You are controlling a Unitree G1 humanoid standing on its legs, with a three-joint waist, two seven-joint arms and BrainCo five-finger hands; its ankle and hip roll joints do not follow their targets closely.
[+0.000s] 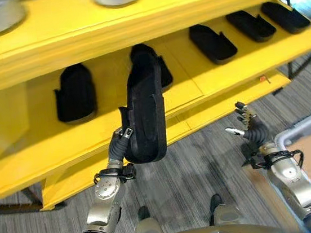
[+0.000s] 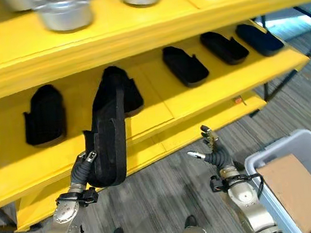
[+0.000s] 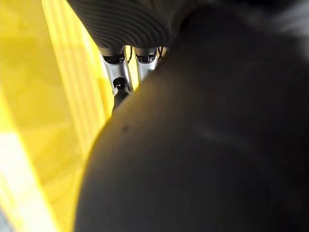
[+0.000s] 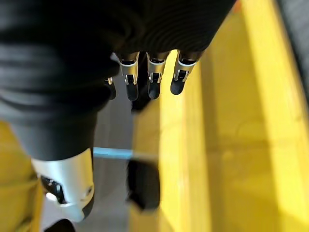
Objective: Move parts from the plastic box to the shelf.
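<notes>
A long black moulded part (image 1: pixel 146 112) stands upright in my left hand (image 1: pixel 117 148), whose fingers (image 3: pixel 118 79) are curled round its lower end. It hangs in front of the yellow shelf's middle board (image 1: pixel 22 138), over another black part (image 1: pixel 163 70) lying there. Several more black parts (image 1: pixel 75 93) (image 1: pixel 213 42) lie in a row along that board. My right hand (image 1: pixel 250 127) is raised low at the right with straight fingers (image 4: pixel 154 79) and nothing in it. The grey plastic box (image 2: pixel 273 150) sits just right of it on the floor.
A brown cardboard sheet (image 2: pixel 295 190) lies in the box. Silver metal cylinders (image 2: pixel 63 11) stand on the shelf's top board. A lower yellow board (image 1: pixel 222 108) juts out toward me above the grey carpet.
</notes>
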